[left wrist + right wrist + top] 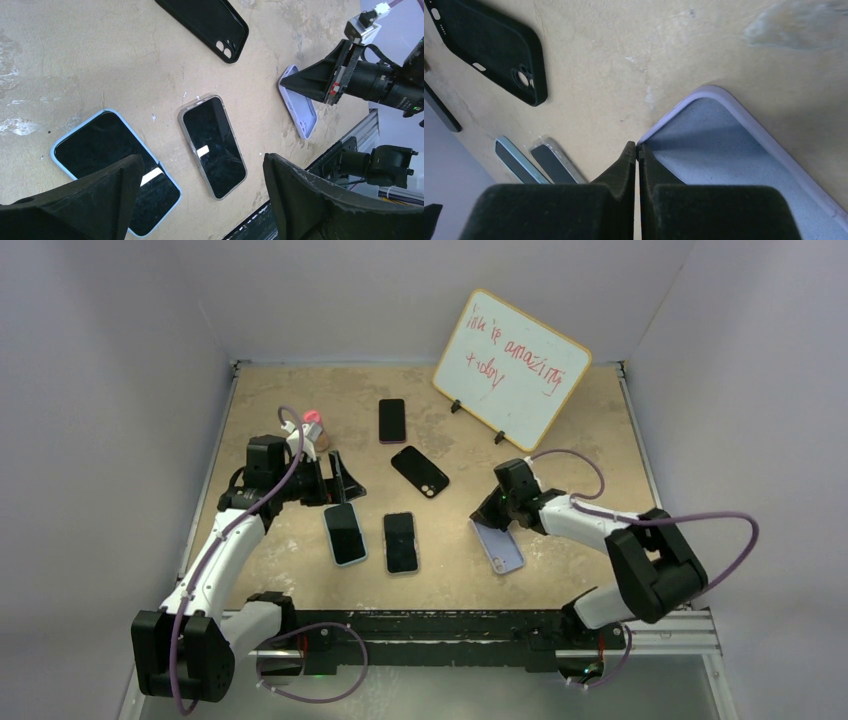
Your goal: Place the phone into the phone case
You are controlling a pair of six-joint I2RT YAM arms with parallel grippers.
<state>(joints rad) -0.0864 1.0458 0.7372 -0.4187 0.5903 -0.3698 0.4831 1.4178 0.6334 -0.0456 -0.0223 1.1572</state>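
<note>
Pinching the lavender case's corner rim, the closed right gripper drags it across the table; left of the case, the wide-open, empty left gripper hovers by the far end of the blue-edged phone.

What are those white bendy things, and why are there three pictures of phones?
Those are two robot arms bolted to a table. The big picture looks down from above; the other two come from little cameras on each arm's wrist. On the table lie a phone in a blue case, a phone in a clear case, a black phone, an empty black case, an empty lilac case and a small whiteboard. The left gripper hangs open by the far end of the blue-cased phone, holding nothing. The right gripper is pinched shut at a corner edge of the lilac case; whether it really grips the rim is hard to tell.
</note>
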